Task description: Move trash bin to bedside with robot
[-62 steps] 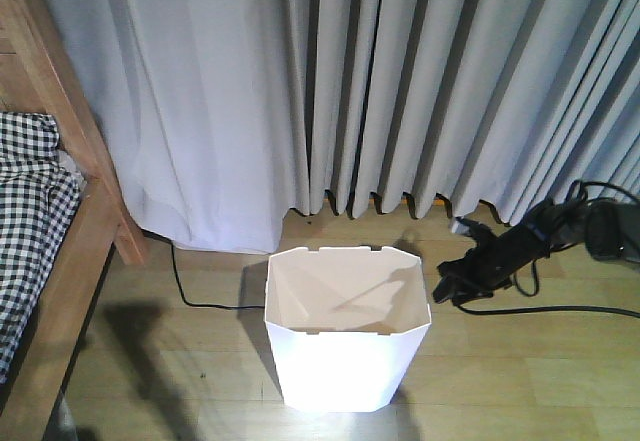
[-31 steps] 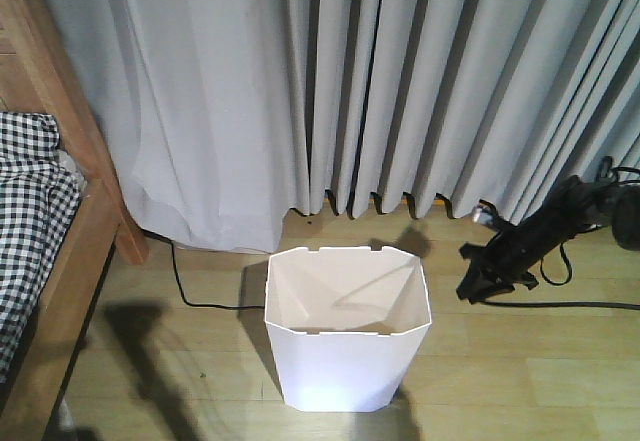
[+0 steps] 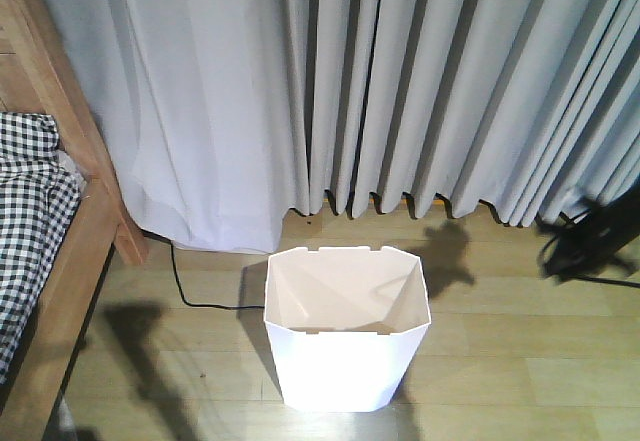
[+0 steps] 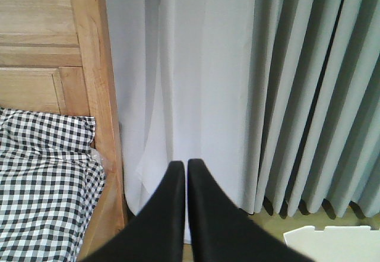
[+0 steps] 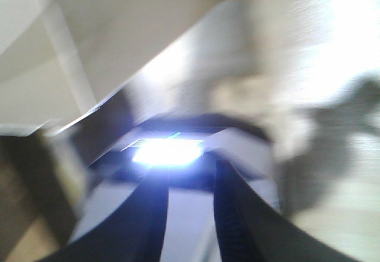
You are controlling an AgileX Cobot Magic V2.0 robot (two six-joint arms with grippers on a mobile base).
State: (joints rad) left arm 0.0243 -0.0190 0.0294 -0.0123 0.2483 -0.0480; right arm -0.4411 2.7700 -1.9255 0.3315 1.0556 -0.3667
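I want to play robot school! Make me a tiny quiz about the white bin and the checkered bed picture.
1. True or false: the white plastic faceted trash bin stands upright on the wooden floor.
2. Which side of the bin is the light-brown wooden bed with checkered bedding on in the front view: A left, B right?
3. Fill in: the left gripper has its black jaws nearly ____.

Key: 1 true; 2 A; 3 shut.
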